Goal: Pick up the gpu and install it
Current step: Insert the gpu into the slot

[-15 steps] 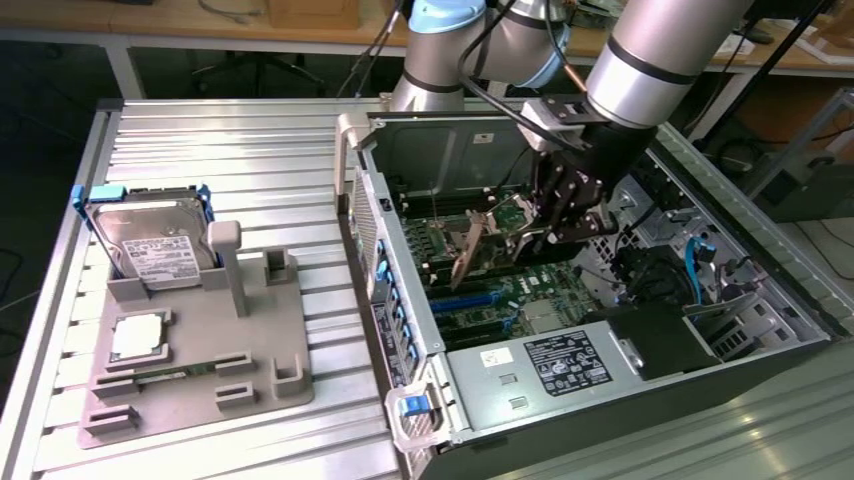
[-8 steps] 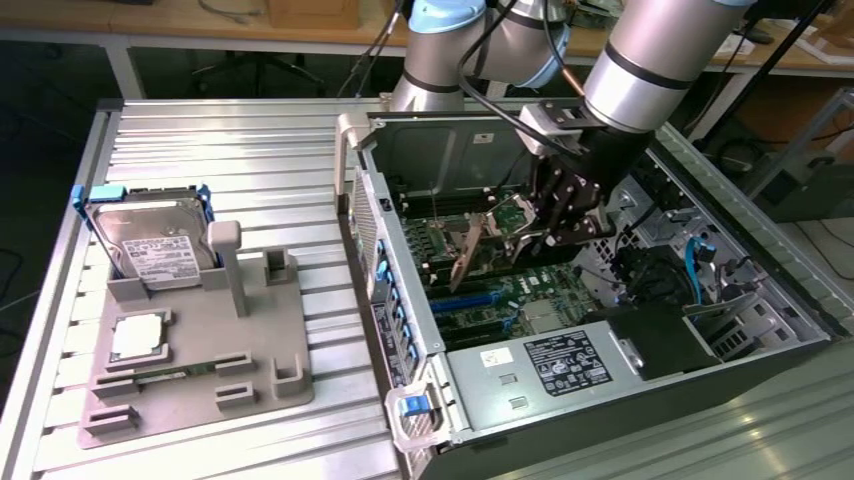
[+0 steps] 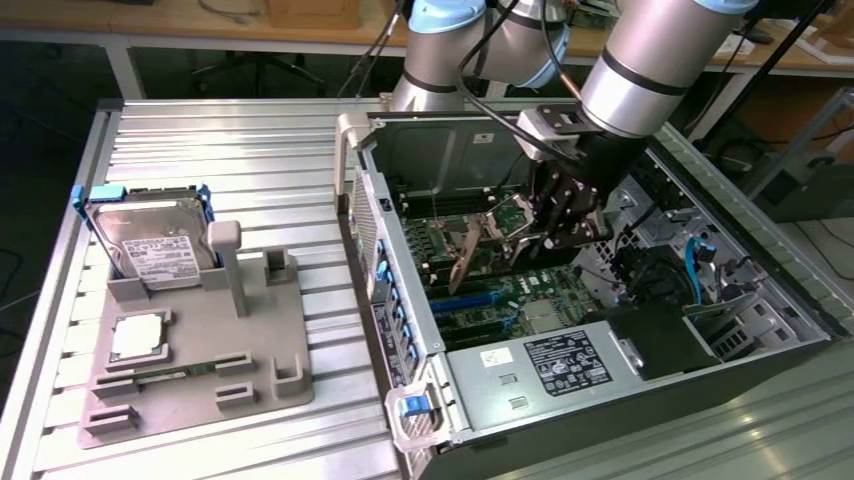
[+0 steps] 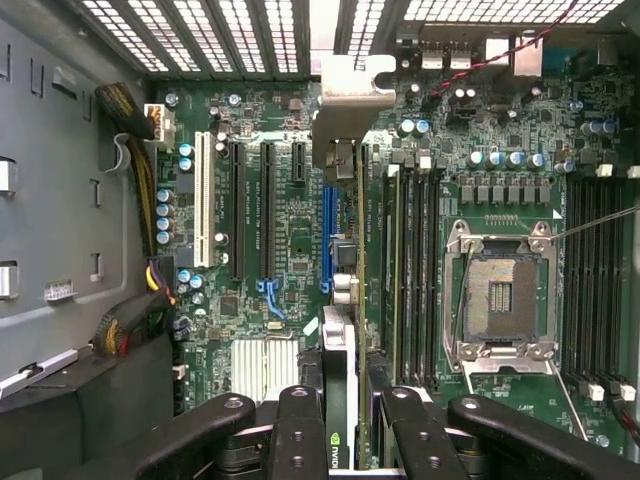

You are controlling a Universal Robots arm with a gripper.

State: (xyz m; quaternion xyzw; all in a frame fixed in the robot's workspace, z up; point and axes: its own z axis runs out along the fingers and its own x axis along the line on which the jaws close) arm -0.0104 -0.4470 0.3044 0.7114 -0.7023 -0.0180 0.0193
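Gripping the gpu by its thin edge, the gripper is closed partway, one finger on each side, so the card is kept upright. The card is held edge-down inside the open computer case, just over the blue slot on the green motherboard — lined up with it. Its silver bracket is pointed at the vented back wall. Farther off, the empty CPU socket is seen.
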